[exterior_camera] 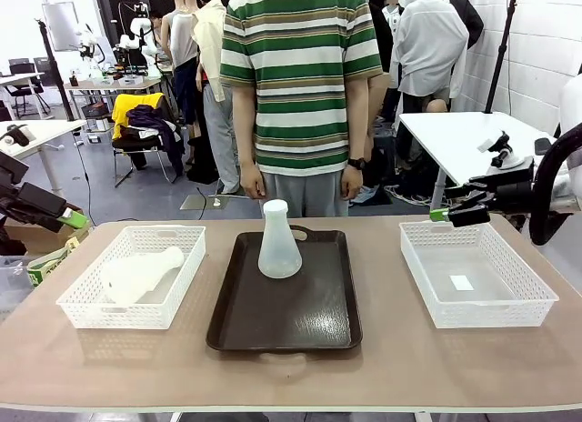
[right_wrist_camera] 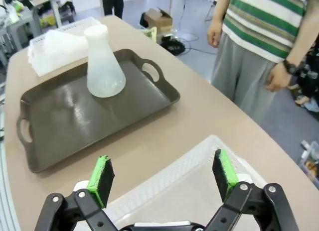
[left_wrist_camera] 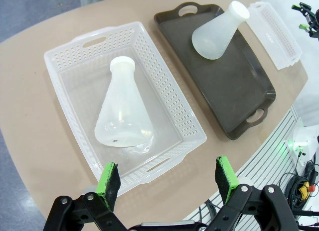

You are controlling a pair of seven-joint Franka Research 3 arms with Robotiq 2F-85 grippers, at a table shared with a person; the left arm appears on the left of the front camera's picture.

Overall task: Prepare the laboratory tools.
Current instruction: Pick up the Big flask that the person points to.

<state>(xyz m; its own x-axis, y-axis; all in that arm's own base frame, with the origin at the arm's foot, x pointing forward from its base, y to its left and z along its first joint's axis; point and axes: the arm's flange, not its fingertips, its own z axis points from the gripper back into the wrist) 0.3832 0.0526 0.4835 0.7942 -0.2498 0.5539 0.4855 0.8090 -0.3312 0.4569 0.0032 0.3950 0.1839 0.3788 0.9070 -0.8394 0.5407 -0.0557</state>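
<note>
We are seeing the flask [exterior_camera: 136,275] in the left basket [exterior_camera: 86,308] clearly, through its open top. The white patch [exterior_camera: 461,282] in the right basket [exterior_camera: 509,317] is showing too small to identify. In the right wrist view, the right gripper [right_wrist_camera: 162,173] is covering part of that basket, and the bottom edge is cutting it off. The table [exterior_camera: 391,349] is hiding the person's [exterior_camera: 300,95] legs.

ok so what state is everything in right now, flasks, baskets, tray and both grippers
upright flask: standing on the tray, untouched
lying flask: on its side in the left basket
left basket: holds that one flask
right basket: no flask in it
tray: carries the upright flask
left gripper: open, holding nothing
right gripper: open, holding nothing
</note>
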